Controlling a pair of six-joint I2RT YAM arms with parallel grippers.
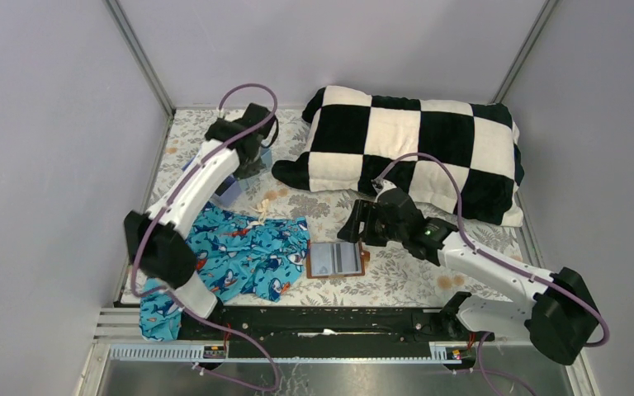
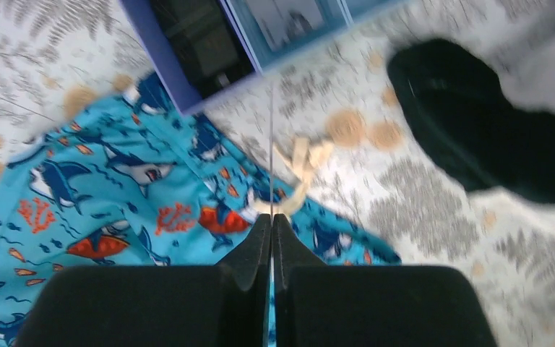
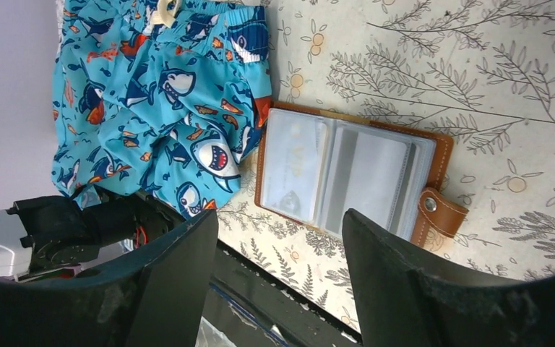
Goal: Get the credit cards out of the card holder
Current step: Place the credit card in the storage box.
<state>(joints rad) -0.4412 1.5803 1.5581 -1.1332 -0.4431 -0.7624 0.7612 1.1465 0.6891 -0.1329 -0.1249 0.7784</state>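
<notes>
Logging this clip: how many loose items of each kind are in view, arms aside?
Black-and-white checkered pillow: 1
Blue shark-print fabric shorts: 1
Open brown leather card holder: 1
Blue divided plastic tray: 1
Thin card pinched edge-on by the left fingers: 1
Total: 5. Cards inside the holder's sleeves are too unclear to count.

Plain pale grey walls close the scene on the left (image 1: 41,124), far (image 1: 330,41) and right (image 1: 603,124) sides, joined by slim silver metal corner posts (image 1: 140,58). The table wears a white cloth printed with grey fern leaves and orange fruits (image 1: 396,276). A black rail (image 1: 330,323) runs along the near edge. Light is soft and even.
</notes>
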